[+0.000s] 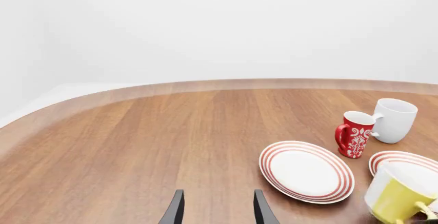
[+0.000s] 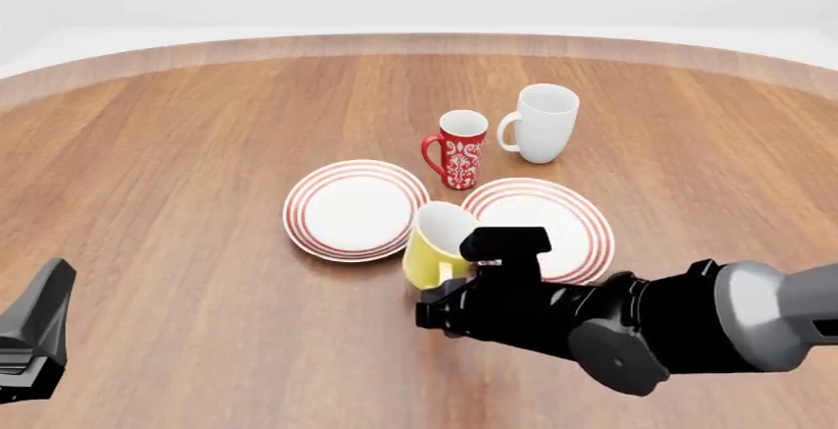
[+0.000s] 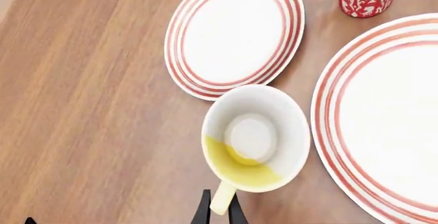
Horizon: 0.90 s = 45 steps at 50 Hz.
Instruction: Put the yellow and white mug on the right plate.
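1. I have the right gripper (image 3: 219, 207) closed on the handle of the yellow mug (image 3: 255, 138); in the right wrist view its two dark fingertips pinch that handle with almost no gap showing.

2. The mug sits between the two plates, touching or nearly touching the near rim of the left plate (image 2: 355, 209) and just beside the right plate (image 2: 541, 226). In the front view it leans, its white mouth turned up and away from me. I judge it is tilted because I hold it by the handle alone, so the body hangs off to one side. Whether its base is clear of the table (image 2: 196, 154) I cannot tell.

3. The right arm reaches in low from the near right edge, which puts the wrist behind the handle; that is why the handle points back toward me.

4. The left gripper (image 1: 217, 208) is parked at the near left, well apart from everything, fingers spread and holding nothing. It stays out of the way since one arm suffices here.

5. The red mug (image 2: 458, 148) and white mug (image 2: 543, 123) stand upright beyond the plates, close together, away from my short path.

6. Next, as I judge it: lift enough to clear the rim, carry right, set down upright on the plate's centre. The risk is the mug swinging on its handle or clipping the rim.
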### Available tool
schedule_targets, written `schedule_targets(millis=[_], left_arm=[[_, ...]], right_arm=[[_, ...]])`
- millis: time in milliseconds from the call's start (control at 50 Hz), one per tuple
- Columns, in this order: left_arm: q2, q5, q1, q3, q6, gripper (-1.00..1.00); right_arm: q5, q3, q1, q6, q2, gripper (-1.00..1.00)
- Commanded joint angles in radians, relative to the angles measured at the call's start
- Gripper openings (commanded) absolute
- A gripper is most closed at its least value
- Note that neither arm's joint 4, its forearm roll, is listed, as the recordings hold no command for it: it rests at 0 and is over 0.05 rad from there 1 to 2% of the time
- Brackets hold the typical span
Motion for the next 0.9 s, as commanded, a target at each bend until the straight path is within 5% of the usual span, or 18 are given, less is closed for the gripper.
schedule_targets(millis=[20,900], left_arm=[[0.000,0.000,0.000,0.000,0.000,1.00],[0.000,0.000,0.000,0.000,0.000,1.00]], right_arm=[[0.036,-0.009,-0.014,-0.018,-0.041,-1.00],[0.247,-0.097,-0.201,-0.256,-0.160,-1.00]])
